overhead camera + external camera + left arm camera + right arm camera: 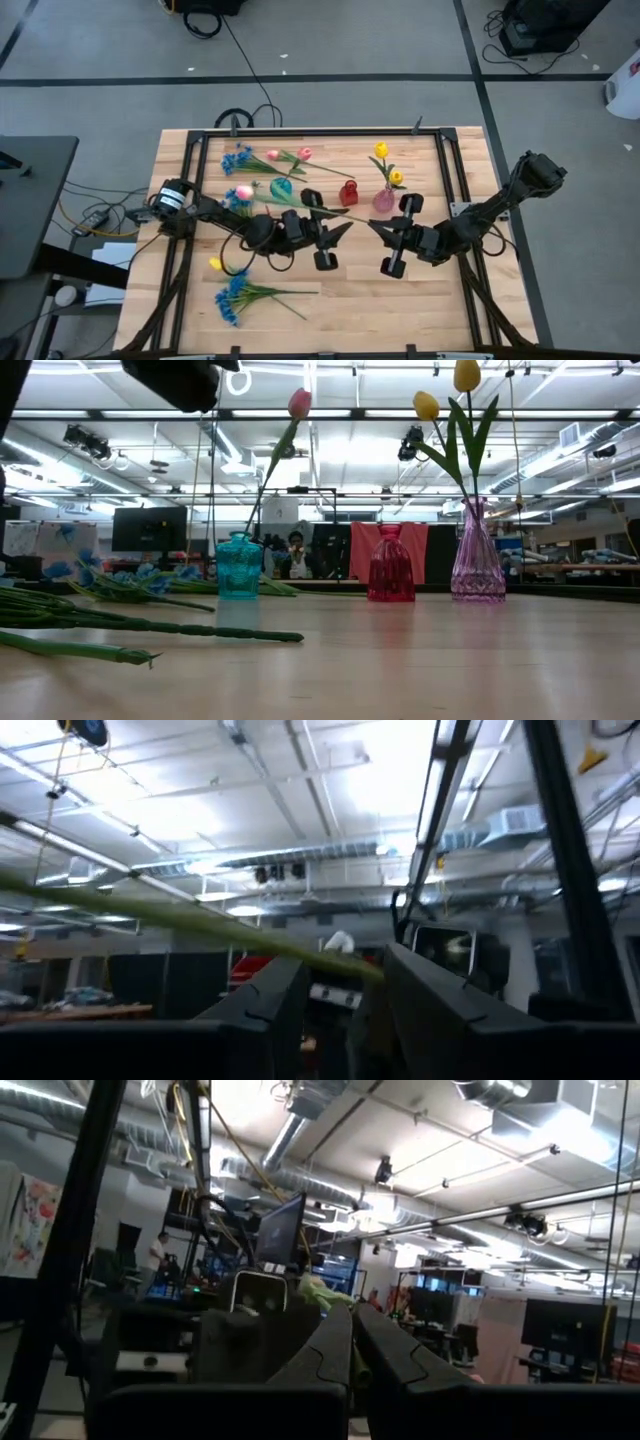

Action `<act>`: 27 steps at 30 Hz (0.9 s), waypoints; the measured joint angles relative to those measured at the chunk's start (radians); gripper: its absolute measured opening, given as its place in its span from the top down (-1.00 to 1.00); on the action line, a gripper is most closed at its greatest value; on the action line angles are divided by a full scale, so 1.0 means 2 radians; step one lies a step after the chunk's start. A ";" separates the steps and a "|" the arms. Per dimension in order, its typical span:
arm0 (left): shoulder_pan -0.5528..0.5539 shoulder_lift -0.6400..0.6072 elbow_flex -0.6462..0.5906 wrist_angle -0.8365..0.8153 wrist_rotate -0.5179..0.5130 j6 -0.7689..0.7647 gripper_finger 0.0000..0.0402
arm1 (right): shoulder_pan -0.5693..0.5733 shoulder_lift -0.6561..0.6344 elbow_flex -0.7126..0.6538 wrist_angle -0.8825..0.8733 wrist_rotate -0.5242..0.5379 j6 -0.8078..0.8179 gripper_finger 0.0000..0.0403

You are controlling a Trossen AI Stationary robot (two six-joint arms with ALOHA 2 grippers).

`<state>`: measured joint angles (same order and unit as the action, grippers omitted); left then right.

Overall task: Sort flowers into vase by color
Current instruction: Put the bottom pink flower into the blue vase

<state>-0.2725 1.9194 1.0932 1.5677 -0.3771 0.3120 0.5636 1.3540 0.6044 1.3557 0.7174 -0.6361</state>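
A pink tulip (243,192) has a long pale green stem (300,204) that runs toward the table's right, to the spot where both grippers meet at mid-table. My right gripper (374,228) points left and is shut on the stem. My left gripper (345,226) points right and stands open, with the stem (190,925) passing its fingers. Two yellow tulips (381,151) stand in the pink vase (383,200). In the low view another pink tulip (298,402) rises from the teal vase (239,565). My right gripper pinches the tulip's stem near its free end (356,1368) between the two fingers, coming level from the table's right. The stem reaches away toward the table's left. My left gripper's open fingers (440,1005) are by the stem partway along; whether they touch it, I cannot tell.
A red vase (348,191) stands between the teal and pink vases. Blue sprays lie at the far left (237,158), beside the held tulip's head (235,207) and near the front edge (235,295). A yellow tulip (215,263) lies by the left arm.
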 joint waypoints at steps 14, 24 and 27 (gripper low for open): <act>0.006 -0.006 0.016 -0.002 0.006 -0.002 0.82 | 0.004 0.000 0.000 0.003 0.042 -0.010 0.82; 0.006 -0.041 0.014 -0.151 -0.030 -0.001 0.94 | 0.028 -0.008 0.000 -0.006 0.139 -0.025 0.18; 0.006 -0.088 0.014 -0.265 -0.042 -0.001 0.95 | 0.047 -0.018 0.000 -0.008 0.194 -0.041 -0.04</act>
<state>-0.2604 1.7440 1.1221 1.0381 -0.4606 0.3107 0.6574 1.3177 0.6044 1.3388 1.1060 -0.7175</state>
